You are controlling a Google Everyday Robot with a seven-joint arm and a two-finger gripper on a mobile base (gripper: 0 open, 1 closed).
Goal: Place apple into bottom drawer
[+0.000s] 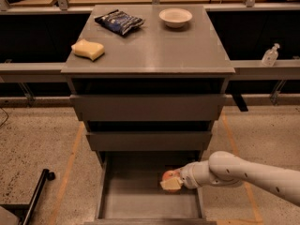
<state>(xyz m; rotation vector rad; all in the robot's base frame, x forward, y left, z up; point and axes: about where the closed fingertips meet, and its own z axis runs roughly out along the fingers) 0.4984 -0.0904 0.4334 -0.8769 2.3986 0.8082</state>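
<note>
The small red and yellow apple is held in my gripper inside the open bottom drawer, at its right side, low over the flat grey floor. I cannot tell whether the apple touches the floor. My white arm reaches in from the right over the drawer's right wall. The gripper is shut on the apple, with a pale finger in front of it that hides its lower part. The two upper drawers of the grey cabinet are closed.
On the cabinet top lie a pale yellow sponge, a dark chip bag and a white bowl. A clear bottle stands on the ledge at right. A black leg with a wheel is on the floor at lower left.
</note>
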